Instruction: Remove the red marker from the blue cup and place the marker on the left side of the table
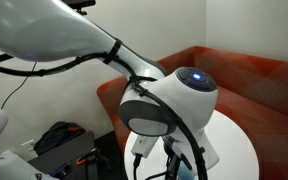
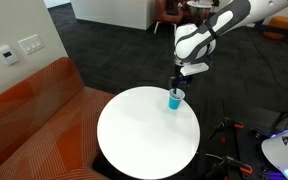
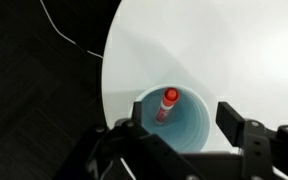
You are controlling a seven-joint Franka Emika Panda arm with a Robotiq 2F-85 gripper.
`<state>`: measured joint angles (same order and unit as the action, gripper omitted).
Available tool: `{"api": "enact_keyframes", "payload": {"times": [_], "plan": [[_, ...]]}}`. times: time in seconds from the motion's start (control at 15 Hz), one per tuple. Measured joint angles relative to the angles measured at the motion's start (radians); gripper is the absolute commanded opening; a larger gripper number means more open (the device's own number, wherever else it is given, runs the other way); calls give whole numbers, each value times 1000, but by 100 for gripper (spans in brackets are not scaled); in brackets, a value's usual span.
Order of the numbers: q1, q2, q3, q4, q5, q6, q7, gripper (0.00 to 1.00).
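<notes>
Wrist view: pincer (image 3: 177, 117) is open, fingers apart and holding nothing, one finger on either side of the blue cup (image 3: 194, 135). The red marker (image 3: 167, 104) is in the cup, straight below the pincer, between the two fingers and slightly off-centre toward the rim farthest from the wrist. It is not gripped or touched yet.

The marker's long axis is near upright, close to the pincer's approach line, so the camera looks almost down on its end. The rounded red tip points up at the pincer and the lower end rests on the cup floor. It leans a little against the inner wall.

In an exterior view the pincer (image 2: 176, 80) hangs just above the cup (image 2: 175, 98), which stands near the edge of the white tabletop (image 2: 144, 135), well apart from the orange sofa (image 2: 34, 100).

Only one arm, so no choice of side. Judgement: next move is a straight descent, then closing on the upper end. Risk is a finger clipping the cup rim.
</notes>
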<state>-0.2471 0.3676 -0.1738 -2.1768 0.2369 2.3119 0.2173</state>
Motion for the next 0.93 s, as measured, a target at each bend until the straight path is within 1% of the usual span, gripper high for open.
{"api": "enact_keyframes", "payload": {"times": [0.07,0.13,0.2,0.27,0.33,0.8,0.93], "plan": [[-3,2,0,2,7,0,0,67],[-6,6,0,6,16,0,-1,62],[-10,12,0,12,23,0,-1,62],[-13,20,0,18,28,0,-1,58],[-17,28,0,24,31,0,-1,57],[-31,89,0,71,44,0,-2,52],[-31,98,1,77,44,0,-2,49]]}}
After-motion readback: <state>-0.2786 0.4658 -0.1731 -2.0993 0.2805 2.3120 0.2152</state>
